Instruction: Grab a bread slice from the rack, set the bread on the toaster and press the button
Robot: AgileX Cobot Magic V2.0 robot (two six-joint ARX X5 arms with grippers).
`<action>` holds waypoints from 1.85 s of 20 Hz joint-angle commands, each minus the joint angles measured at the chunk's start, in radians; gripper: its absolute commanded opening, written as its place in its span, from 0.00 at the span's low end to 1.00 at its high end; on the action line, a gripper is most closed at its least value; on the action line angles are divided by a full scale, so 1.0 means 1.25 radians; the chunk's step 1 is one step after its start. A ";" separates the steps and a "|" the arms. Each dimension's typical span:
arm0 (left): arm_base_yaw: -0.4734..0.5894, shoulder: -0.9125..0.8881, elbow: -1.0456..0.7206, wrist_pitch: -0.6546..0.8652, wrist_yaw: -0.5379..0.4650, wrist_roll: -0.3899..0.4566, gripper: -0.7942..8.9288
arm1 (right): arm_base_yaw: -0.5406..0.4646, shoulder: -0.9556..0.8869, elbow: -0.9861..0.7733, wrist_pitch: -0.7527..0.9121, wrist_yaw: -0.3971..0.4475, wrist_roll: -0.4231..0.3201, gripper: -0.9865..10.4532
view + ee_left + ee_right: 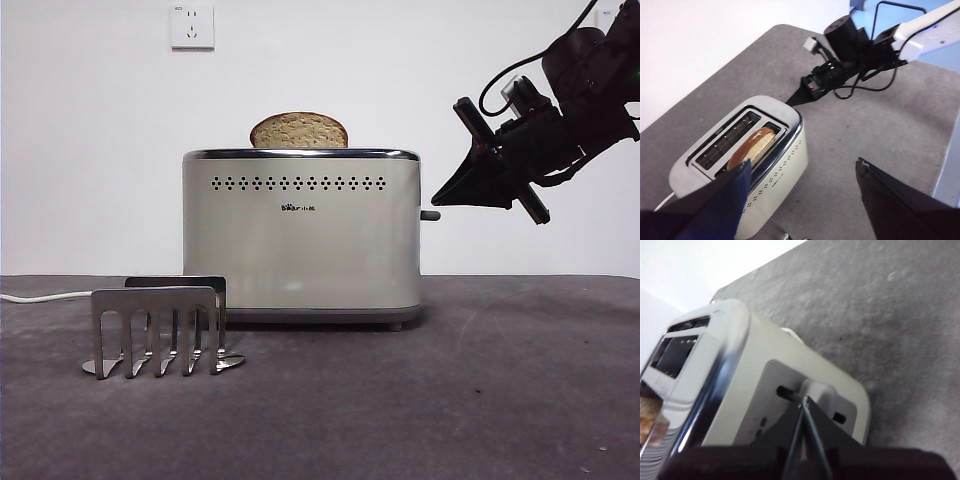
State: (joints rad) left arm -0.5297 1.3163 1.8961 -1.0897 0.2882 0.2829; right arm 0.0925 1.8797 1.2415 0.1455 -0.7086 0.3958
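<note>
Two grippers are in play, and we read them from their wrist cameras. The right gripper [805, 402] has its jaws pressed together into a single point, pinching nothing, with the tip right at the button [815, 390], the small lever that sticks out of the narrow end of the toaster [790, 365]; whether the tip actually touches the lever we cannot tell. From the front we see the same right gripper [440, 197] coming in from the upper right, its point just above the button [430, 215]. The left gripper [800, 192] hangs above the toaster [775, 175] with its jaws spread wide and nothing between them. The slice of bread [299, 131] stands upright in one slot of the toaster [300, 235], its domed top showing above the chrome rim; the left wrist view shows the slice of bread [754, 147] in the slot on the side with the dark holes, the other slot empty. The rack [160, 330] stands on the grey table [480, 400] in front of the toaster's left end, holding no bread.
</note>
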 commanded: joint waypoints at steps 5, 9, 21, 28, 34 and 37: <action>-0.006 0.000 -0.007 -0.002 0.006 -0.021 0.44 | 0.012 0.034 0.000 0.028 0.009 -0.006 0.08; -0.012 0.000 -0.007 -0.020 0.006 -0.026 0.44 | 0.012 0.050 0.000 0.036 0.028 -0.007 0.08; -0.043 0.000 -0.007 -0.031 0.006 -0.039 0.44 | 0.026 0.131 0.000 0.018 0.028 -0.021 0.08; -0.043 0.000 -0.007 -0.033 0.004 -0.038 0.44 | 0.032 0.153 0.000 -0.022 0.065 -0.067 0.08; -0.043 0.000 -0.007 -0.033 0.004 -0.038 0.44 | 0.032 0.153 0.000 -0.022 0.065 -0.067 0.08; -0.043 0.000 -0.007 -0.034 0.004 -0.038 0.44 | 0.032 0.153 0.000 -0.022 0.065 -0.066 0.08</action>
State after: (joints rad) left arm -0.5800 1.3163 1.8961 -1.1332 0.2916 0.2417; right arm 0.1268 2.0228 1.2705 0.1787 -0.6621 0.3244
